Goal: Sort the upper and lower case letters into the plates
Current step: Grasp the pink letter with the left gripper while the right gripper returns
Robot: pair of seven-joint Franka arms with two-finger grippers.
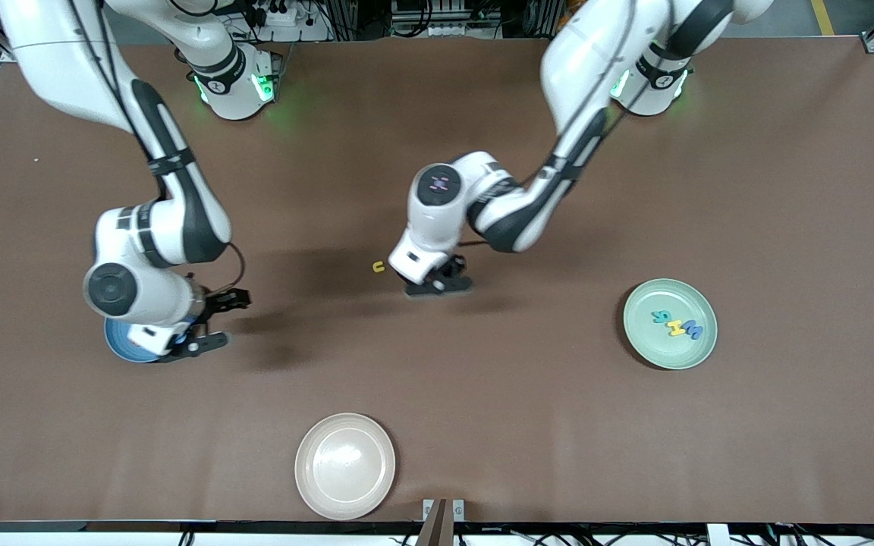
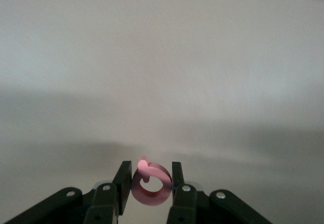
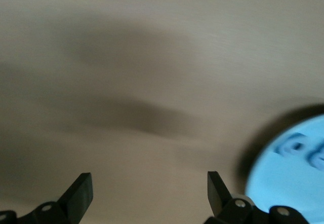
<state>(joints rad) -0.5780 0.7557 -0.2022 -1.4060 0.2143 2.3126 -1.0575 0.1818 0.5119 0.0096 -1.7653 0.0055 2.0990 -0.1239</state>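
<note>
My left gripper (image 1: 443, 283) is low over the middle of the table and shut on a small red rounded letter (image 2: 151, 184), which its fingers (image 2: 121, 179) pinch from both sides. A tiny yellow letter (image 1: 378, 266) lies on the table just beside that gripper, toward the right arm's end. The mint green plate (image 1: 699, 353) toward the left arm's end holds a teal letter (image 1: 663, 316), a yellow letter (image 1: 677, 327) and a blue letter (image 1: 692, 331). My right gripper (image 1: 218, 322) hangs open and empty beside the blue plate (image 1: 121, 348), which carries pale blue letters (image 3: 296, 146).
A beige plate (image 1: 345, 465) sits near the table's front edge, nearer to the front camera than everything else. Bare brown tabletop lies between the plates.
</note>
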